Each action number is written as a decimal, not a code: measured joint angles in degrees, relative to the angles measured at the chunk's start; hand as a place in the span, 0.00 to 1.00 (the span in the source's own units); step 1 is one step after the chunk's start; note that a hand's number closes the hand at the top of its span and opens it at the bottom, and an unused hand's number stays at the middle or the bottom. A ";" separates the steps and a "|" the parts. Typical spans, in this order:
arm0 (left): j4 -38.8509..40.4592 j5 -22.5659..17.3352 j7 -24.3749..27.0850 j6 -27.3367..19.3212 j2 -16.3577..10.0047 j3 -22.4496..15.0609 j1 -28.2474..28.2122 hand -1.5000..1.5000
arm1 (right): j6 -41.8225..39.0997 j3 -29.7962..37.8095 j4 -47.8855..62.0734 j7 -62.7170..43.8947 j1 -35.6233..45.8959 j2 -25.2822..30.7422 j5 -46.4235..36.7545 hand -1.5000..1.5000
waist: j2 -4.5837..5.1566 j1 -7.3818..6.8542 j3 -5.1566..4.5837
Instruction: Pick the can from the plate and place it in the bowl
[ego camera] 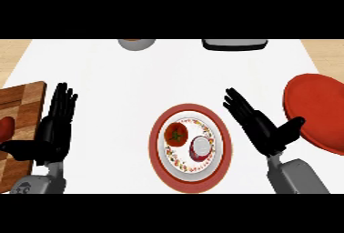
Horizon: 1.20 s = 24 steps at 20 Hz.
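Observation:
A round plate (189,182) with a red rim and a patterned white middle lies at the centre front of the white counter. On it stands a can (200,148) with a pale top and magenta side, right of a red tomato (176,134). My right hand (263,127) hovers just right of the plate, open, fingers straight and pointing up-left, apart from the can. My left hand (52,132) rests open at the left, fingers up. A large red bowl (316,111) sits at the right edge, partly cut off.
A checkered wooden cutting board (17,118) with a red object (5,129) lies at the left edge. A grey bowl (136,44) and a dark tray (235,44) sit at the far edge of the counter.

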State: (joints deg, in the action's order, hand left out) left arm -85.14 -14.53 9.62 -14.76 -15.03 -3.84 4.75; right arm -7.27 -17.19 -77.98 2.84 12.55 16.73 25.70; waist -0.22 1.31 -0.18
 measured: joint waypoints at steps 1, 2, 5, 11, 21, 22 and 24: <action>-0.37 0.70 -1.17 -0.23 -0.29 -0.05 0.64 0.50 | -0.81 0.77 -0.08 0.89 -0.60 0.26 -0.08 1.00 | 0.05 -0.25 0.04; -1.05 1.65 -1.95 -0.69 -0.75 -0.26 0.68 0.50 | -2.17 1.70 -0.24 2.18 -1.15 0.74 0.45 1.00 | 0.07 -0.46 0.09; -1.55 5.10 -5.44 -1.75 -4.51 -0.06 3.54 0.50 | -6.58 4.57 0.37 7.36 -1.02 1.56 2.45 1.00 | 0.18 -0.71 0.23; -1.78 9.40 -10.61 -2.68 -7.70 -1.55 5.46 0.50 | 2.30 13.12 5.06 18.99 -4.41 3.12 -2.86 0.00 | 0.22 0.32 0.30; -4.06 12.42 -16.58 -2.24 -8.42 -2.82 7.31 0.50 | 0.04 11.84 -2.42 28.87 -10.38 11.51 -15.07 0.00 | 0.05 -0.77 0.16; -4.43 12.43 -16.96 -2.13 -8.49 -2.74 7.17 0.50 | 0.32 11.04 -4.48 27.09 -10.91 12.59 -16.45 0.00 | 0.00 -0.76 0.13; -4.85 13.53 -17.50 -2.77 -7.76 -3.70 7.19 0.50 | 0.97 9.53 -7.13 22.83 -9.97 14.77 -19.62 0.00 | 0.00 -0.90 0.10</action>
State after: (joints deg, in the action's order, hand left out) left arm -89.99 -1.00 -7.87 -17.53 -22.79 -7.54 11.94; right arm -6.31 -7.66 -85.11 25.67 2.58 31.50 6.08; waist -0.22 0.41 -0.08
